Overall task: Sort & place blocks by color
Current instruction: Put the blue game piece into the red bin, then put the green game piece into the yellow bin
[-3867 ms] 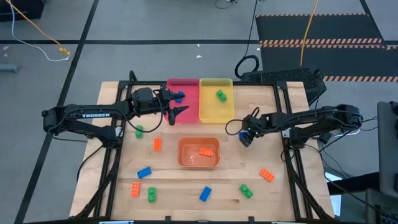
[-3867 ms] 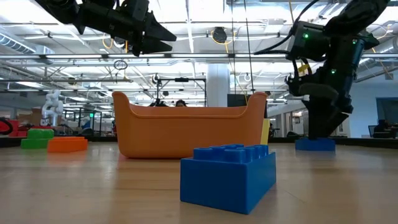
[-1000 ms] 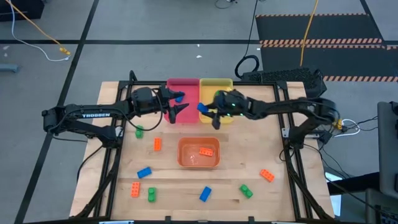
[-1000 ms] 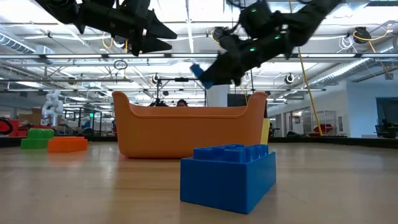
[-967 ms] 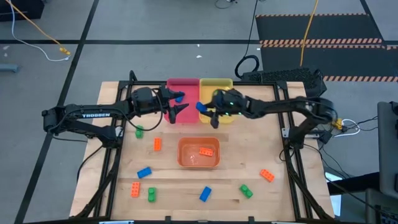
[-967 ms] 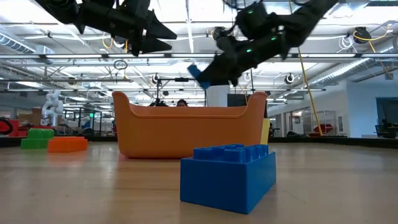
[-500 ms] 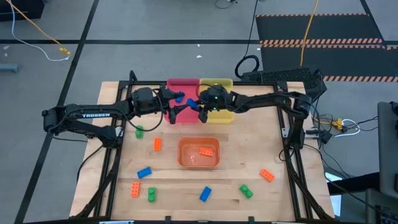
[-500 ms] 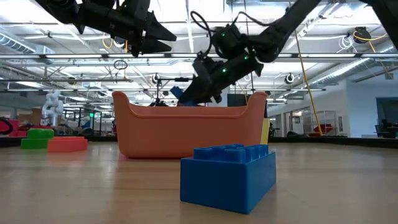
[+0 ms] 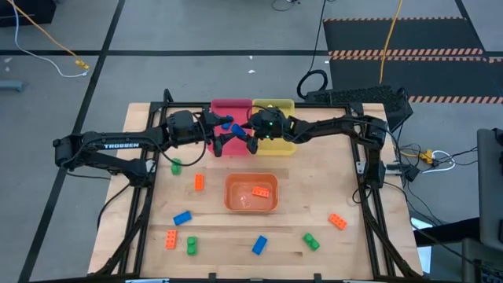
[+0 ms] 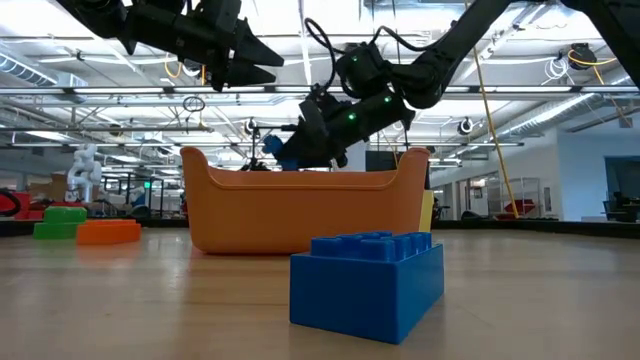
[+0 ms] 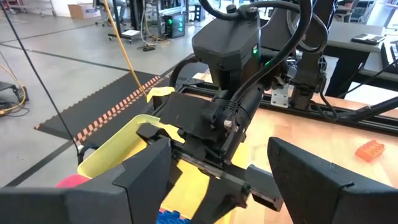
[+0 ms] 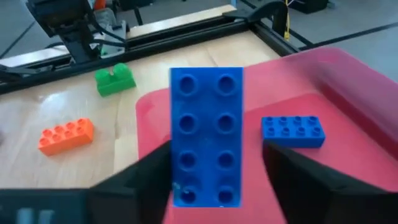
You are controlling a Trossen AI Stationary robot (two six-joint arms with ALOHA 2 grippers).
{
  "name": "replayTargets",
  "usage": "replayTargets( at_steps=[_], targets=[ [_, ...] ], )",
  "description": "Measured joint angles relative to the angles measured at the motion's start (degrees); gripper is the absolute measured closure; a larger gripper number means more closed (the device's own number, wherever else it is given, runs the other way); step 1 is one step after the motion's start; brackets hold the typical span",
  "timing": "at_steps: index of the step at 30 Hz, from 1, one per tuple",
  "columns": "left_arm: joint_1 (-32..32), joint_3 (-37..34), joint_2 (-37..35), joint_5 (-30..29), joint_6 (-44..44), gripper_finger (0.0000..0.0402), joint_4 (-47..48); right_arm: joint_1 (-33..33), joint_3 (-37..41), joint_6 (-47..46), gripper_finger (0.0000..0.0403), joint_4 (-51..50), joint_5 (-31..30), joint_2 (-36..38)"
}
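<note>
While over pink tray (image 12: 348, 81), right hand (image 12: 214, 180) parted, blue block (image 12: 207, 134) between fingers.

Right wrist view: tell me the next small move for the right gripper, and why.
Probably lift the right gripper straight up, clear of the pink tray. Its fingers stand wider than the blue block between them, which is over the tray where another blue block lies. The open left gripper hovers close by, so rise before retreating.

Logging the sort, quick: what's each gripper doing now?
Left gripper: open, empty, over the pink tray.
Right gripper: over the same tray, fingers parting around a blue block.
</note>
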State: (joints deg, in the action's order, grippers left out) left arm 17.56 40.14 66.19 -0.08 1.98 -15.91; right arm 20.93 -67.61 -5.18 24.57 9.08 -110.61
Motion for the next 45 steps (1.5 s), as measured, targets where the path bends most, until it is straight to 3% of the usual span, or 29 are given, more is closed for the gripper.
replayTargets(
  at_steps=[3, 7, 18, 26, 32, 38, 45],
  targets=[
    [0.0, 0.0, 0.0, 0.0, 0.0, 0.0131, 0.2, 0.0, 0.0, 0.1, 0.0105, 0.8, 0.0, 0.0],
    [0.0, 0.0, 0.0, 0.0, 0.0, 0.0131, 0.6, 0.0, 0.0, 0.2, 0.0071, 0.0, -0.1, 0.0],
    [0.0, 0.0, 0.0, 0.0, -0.2, 0.0131, 1.6, 0.0, 0.0, 1.4, 0.0064, -2.4, -0.1, 3.7],
    [0.0, 0.0, -0.9, 0.0, -0.3, 0.0131, 2.8, 0.1, 1.2, 2.9, 0.0064, -24.0, -0.2, 13.9],
    [-0.2, 0.0, -4.4, 0.0, -0.1, 0.0131, 7.1, -1.7, 6.2, 2.2, 0.0064, -34.5, -8.7, 22.7],
    [-0.9, 0.0, -7.4, -0.7, 1.2, 0.0131, 11.9, -6.1, 15.4, -4.3, 0.0064, -38.3, -14.7, 31.5],
    [-1.2, 0.0, -7.1, -1.4, 1.3, 0.0131, 11.5, -11.0, 21.6, -16.8, 0.0064, -51.8, -15.1, 41.1]
  ],
)
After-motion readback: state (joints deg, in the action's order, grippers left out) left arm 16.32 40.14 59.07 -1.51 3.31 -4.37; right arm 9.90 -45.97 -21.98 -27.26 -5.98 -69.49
